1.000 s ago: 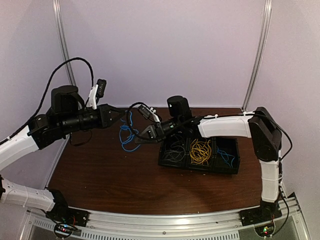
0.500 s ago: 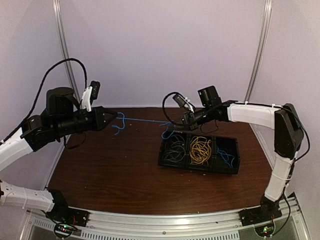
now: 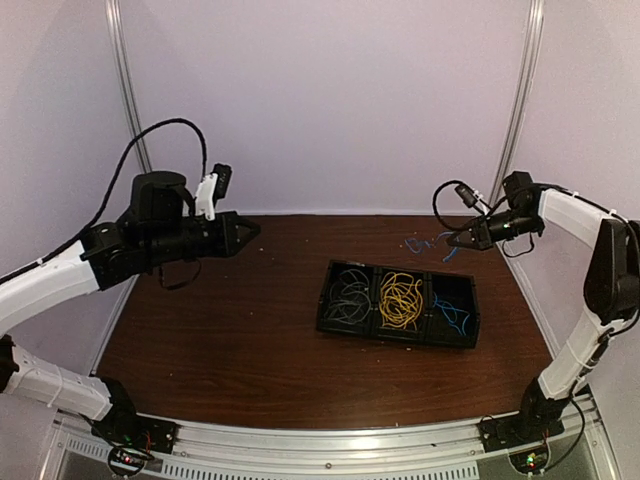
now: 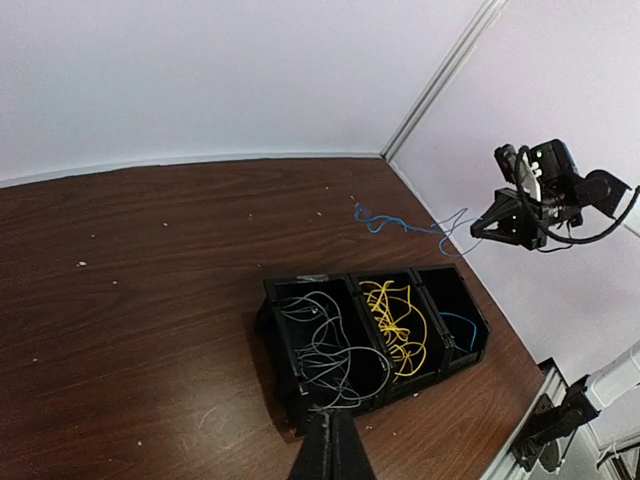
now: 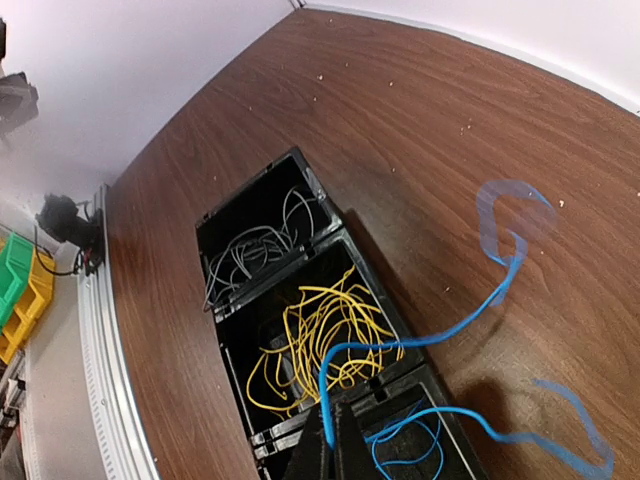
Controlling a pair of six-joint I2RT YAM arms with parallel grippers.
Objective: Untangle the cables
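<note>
My right gripper (image 3: 452,240) is at the far right above the table, shut on a blue cable (image 3: 420,243) that trails leftwards from it in the air, blurred. In the right wrist view the blue cable (image 5: 421,341) runs up out of the closed fingertips (image 5: 328,452). My left gripper (image 3: 250,228) hovers at the far left, shut with nothing in it; its closed tips (image 4: 333,450) show at the bottom of the left wrist view. A black three-bin tray (image 3: 400,337) holds grey cables (image 3: 348,295), yellow cables (image 3: 400,300) and more blue cable (image 3: 455,318).
The brown table (image 3: 230,340) is bounded by pale walls at the back and sides. A metal rail (image 3: 330,445) with the arm bases runs along the near edge. Green and yellow bins (image 5: 20,280) sit off the table in the right wrist view.
The blue cable was stretched between both grippers. It has left the left gripper, and the right arm has swung far right with it. The left arm has moved slightly inwards.
</note>
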